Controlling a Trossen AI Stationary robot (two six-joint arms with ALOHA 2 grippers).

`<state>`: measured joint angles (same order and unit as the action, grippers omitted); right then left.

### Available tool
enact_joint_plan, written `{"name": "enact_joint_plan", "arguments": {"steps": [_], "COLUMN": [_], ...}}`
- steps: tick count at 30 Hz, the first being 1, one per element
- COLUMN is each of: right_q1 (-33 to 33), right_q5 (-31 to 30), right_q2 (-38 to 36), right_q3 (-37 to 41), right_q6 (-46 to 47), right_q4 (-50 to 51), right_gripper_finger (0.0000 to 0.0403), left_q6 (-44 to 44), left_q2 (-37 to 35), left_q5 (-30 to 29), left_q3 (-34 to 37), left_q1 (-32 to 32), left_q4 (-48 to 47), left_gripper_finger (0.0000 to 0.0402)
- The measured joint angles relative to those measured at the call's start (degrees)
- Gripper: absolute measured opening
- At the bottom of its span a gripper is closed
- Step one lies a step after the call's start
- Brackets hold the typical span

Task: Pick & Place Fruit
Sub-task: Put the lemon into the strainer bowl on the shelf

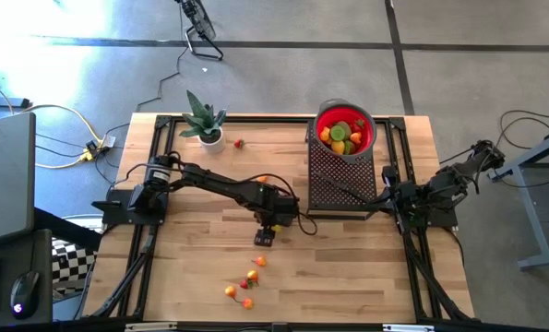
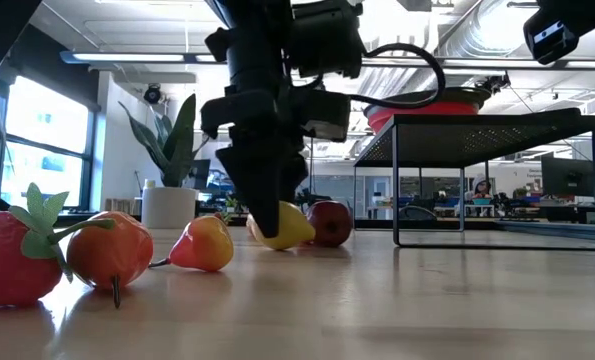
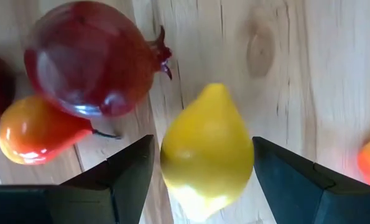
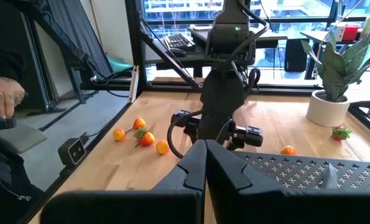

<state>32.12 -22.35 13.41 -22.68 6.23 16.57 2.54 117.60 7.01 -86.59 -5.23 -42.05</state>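
**Observer:** Why is your left gripper (image 3: 203, 180) planted low in the middle of the high view?

**Operator:** I've got it straddling a glossy yellow lemon-shaped toy fruit (image 3: 207, 148). In the left wrist view the two dark fingers (image 3: 132, 174) stand apart on either side of it, not visibly pressing on it, so I'd say I'm about to squeeze. The low view shows the tips down at the wooden tabletop (image 1: 348, 267), which I judge is how I get under the widest part.

**Observer:** What crowds it?

**Operator:** A shiny dark red pomegranate-like fruit (image 3: 88, 59) and an orange-red pear-shaped one (image 3: 32, 134) lie just beside, upper left of that wrist frame. Closing carelessly could nudge them.

**Observer:** And the destination?

**Operator:** The red plastic bowl (image 1: 346, 129), upper right of the high view, on a black perforated metal stand (image 1: 334, 180). It already holds fruit.

**Observer:** Right arm?

**Operator:** My right gripper (image 4: 204, 163) waits at the right edge, fingers clenched on nothing.
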Motion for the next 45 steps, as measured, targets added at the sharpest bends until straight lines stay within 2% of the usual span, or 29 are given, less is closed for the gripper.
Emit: {"name": "enact_joint_plan", "arguments": {"steps": [17,27,34,45], "right_q1": [0.0,0.0,0.0,0.0], "right_q5": [0.0,0.0,0.0,0.0], "right_q2": [0.0,0.0,0.0,0.0], "right_q3": [0.0,0.0,0.0,0.0], "right_q6": [0.0,0.0,0.0,0.0], "right_q4": [0.0,0.0,0.0,0.0], "right_gripper_finger": [0.0002,0.0003,0.0003,0.0003], "left_q6": [0.1,0.3,1.5,2.1], "left_q2": [0.0,0.0,0.0,0.0], "left_q5": [0.0,0.0,0.0,-0.1], "left_q3": [0.0,0.0,0.0,0.0], "left_q1": [0.0,0.0,0.0,0.0], "left_q4": [0.0,0.5,1.8,2.2], "left_gripper_finger": [0.0259,0.0221,0.0237,0.0239]}}
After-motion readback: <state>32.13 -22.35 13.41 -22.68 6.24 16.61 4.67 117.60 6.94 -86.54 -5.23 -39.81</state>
